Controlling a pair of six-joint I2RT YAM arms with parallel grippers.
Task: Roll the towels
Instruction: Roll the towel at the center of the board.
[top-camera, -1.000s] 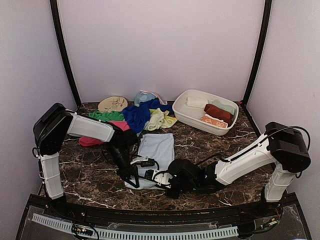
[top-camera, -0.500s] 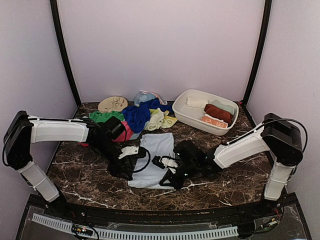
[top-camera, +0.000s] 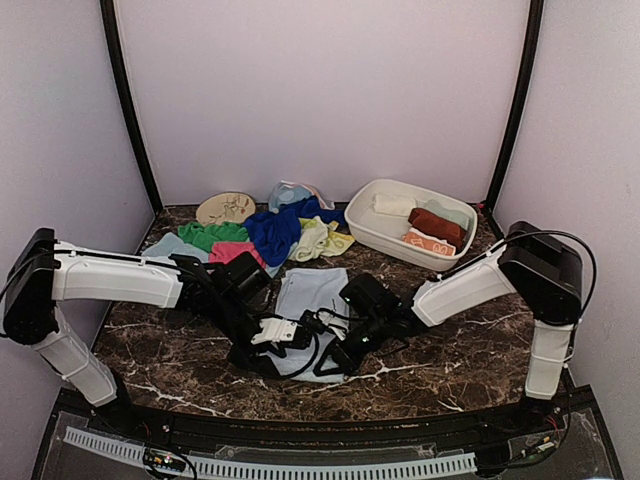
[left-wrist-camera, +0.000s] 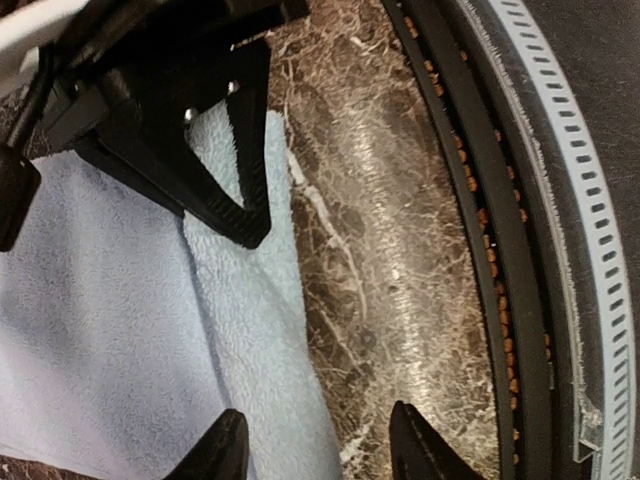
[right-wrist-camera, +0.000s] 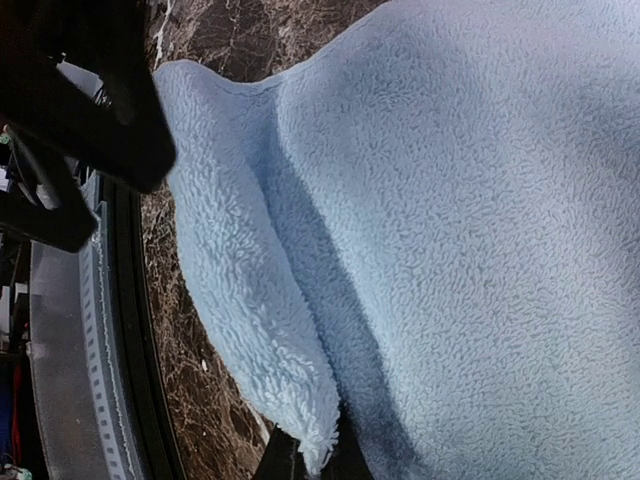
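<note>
My right claw (right-wrist-camera: 310, 455) pinching near edge of towel (top-camera: 315, 290); left claw (left-wrist-camera: 320, 452) gaping empty, straddling same edge; towel stretching lengthwise away from me.

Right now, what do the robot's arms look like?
The left arm and right arm have white tubular links and bulky black joints. The left pincer and right pincer are black and tapered. A thin black cable loops over the right shoulder.
</note>
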